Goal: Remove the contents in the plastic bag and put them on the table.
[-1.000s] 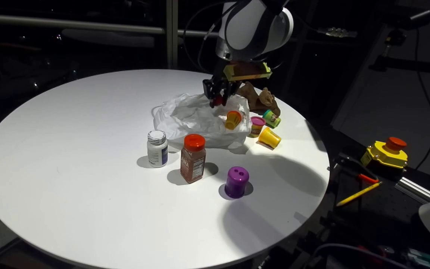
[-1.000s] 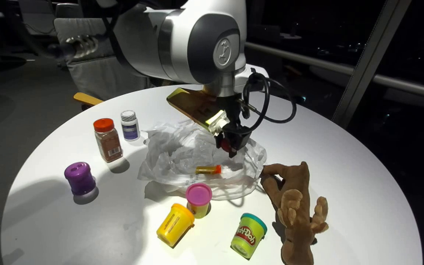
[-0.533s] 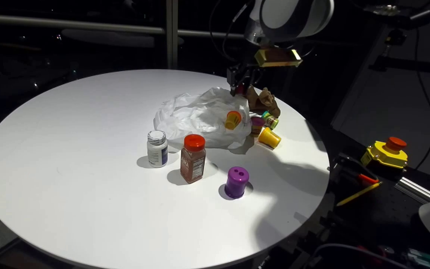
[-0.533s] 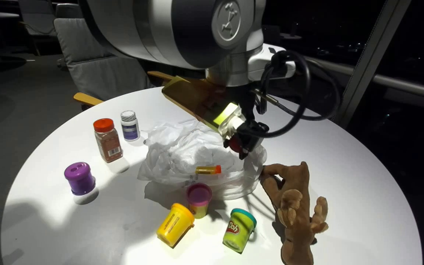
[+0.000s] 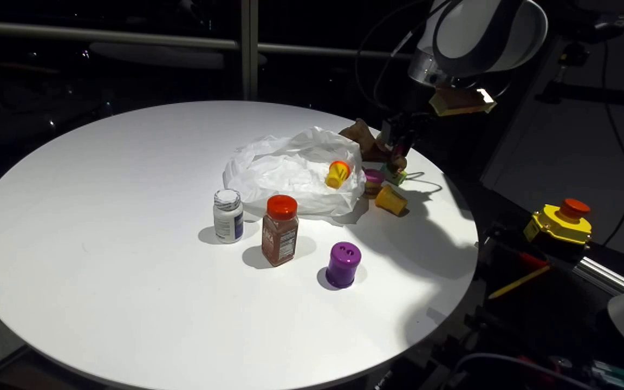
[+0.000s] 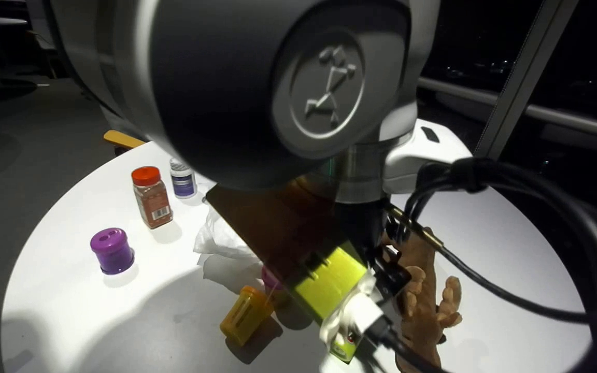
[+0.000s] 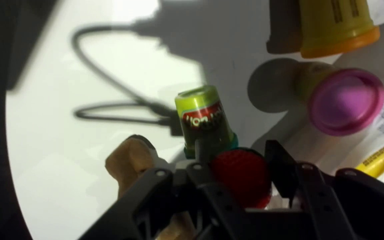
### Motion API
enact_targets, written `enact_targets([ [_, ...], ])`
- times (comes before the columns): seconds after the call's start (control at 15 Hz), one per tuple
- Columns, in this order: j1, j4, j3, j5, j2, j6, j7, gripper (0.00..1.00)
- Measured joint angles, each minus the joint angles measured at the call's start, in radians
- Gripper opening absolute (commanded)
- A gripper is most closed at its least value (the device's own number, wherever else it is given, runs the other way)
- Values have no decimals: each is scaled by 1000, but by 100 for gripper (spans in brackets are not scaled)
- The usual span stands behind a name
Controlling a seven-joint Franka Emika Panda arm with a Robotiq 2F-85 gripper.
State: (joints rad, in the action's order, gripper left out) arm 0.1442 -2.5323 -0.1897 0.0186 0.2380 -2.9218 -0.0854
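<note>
The gripper [image 7: 238, 161] is over the table [image 5: 101, 260], its jaws clamped on the red piece [image 7: 242, 180], round and rough-textured

Just beyond the fingertips, in the wrist view, the green tub [image 7: 200, 110] lies on its side, teal lid towards the gripper, red label showing; whether the two touch I cannot tell

Close beside lies the plush [image 6: 423, 316], brown with rounded lobes, partly hidden in both exterior views

A little farther, the pink-lidded tub [image 7: 347, 100] stands upright just beside the bag [image 5: 268, 173], and near it the yellow tub [image 5: 391, 200], orange-lidded, lies on its side

The bag is white, thin and wrinkled, slumped wide; the yellow piece [image 5: 338, 174], with an orange-red end, rests against its film on the side towards the gripper, inside or on top I cannot tell

Well apart from the gripper, in both exterior views, stand the cup [image 5: 343, 265], purple with two holes on top, the jar [image 5: 279, 238], red-lidded and reddish-brown inside, and the bottle [image 5: 229, 219], white with a blue label
</note>
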Motion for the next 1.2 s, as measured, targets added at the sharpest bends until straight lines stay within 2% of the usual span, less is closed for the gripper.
enact_targets([
  [0.27, 26, -32, 1, 1, 19, -13, 77, 22],
  [0.6, 29, -64, 1, 18, 41, -56, 144, 22],
  [0.87, 35, -110, 11, 25, 52, -44, 222, 22],
  [1.2, 27, -111, 5, 77, 111, -30, 229, 22],
])
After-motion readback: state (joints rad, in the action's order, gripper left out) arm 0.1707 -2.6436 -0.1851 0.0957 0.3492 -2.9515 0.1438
